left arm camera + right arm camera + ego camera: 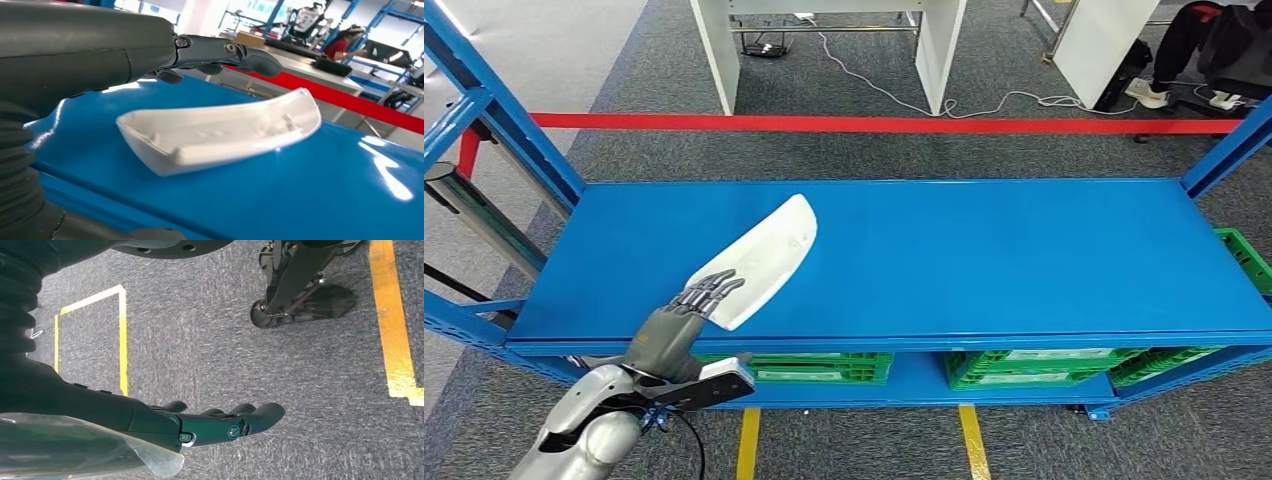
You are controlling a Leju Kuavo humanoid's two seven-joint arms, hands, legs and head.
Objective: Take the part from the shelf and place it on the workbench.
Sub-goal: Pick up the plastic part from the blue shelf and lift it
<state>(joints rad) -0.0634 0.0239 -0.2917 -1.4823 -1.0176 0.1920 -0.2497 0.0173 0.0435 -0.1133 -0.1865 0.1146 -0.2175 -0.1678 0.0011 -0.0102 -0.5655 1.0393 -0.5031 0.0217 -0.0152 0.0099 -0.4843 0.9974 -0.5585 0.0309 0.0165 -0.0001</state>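
Head view: we find the white part (762, 262) lying near the front left edge of the blue shelf (984, 260), the left hand (686, 318) over its near end.

Left wrist view: fingers (225, 52) extended above it, not gripping.

Right wrist view: right hand (210, 425) holds nothing, loosely extended. We judge pickup and transfer outstanding.

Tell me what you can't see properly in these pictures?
- White part: near end, head view, hidden under the left hand.
- Green crates: head view, mostly covered by the blue shelf.
- Person: left wrist view, too small and blurry.
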